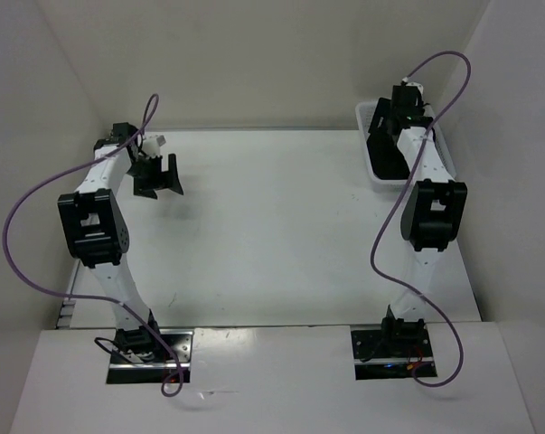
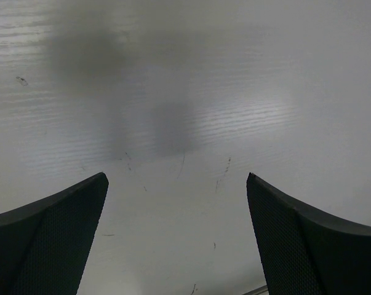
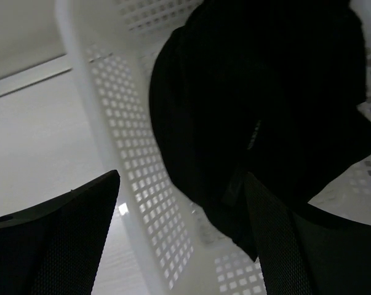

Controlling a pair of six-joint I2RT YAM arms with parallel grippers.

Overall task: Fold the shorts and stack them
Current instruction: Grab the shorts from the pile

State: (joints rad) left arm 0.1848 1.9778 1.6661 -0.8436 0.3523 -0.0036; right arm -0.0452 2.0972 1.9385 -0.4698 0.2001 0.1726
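One garment: shorts (image 3: pixel 259 92) heaped in basket (image 3: pixel 142 203), just ahead of right gripper (image 3: pixel 182 175).
Right gripper: jaws spread astride basket wall, holding nothing.
Left gripper (image 2: pixel 177 178): spread, above table (image 2: pixel 185 74).
Handling: soft, light, limp; pinch a top fold, perhaps the waistband, though it is too dark to tell.

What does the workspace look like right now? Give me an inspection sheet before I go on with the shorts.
Surface: white table, faint scuffs under the left hand.
Job's things: black shorts bunched in the white perforated basket at the far right corner, not yet folded.
Clutter: nothing seen.
Hands: left hand open over bare table; right hand open at the basket, one finger outside its wall, the other over the shorts.
Cables: purple cables loop loose beside each arm.
Surroundings: plain white walls on three sides.
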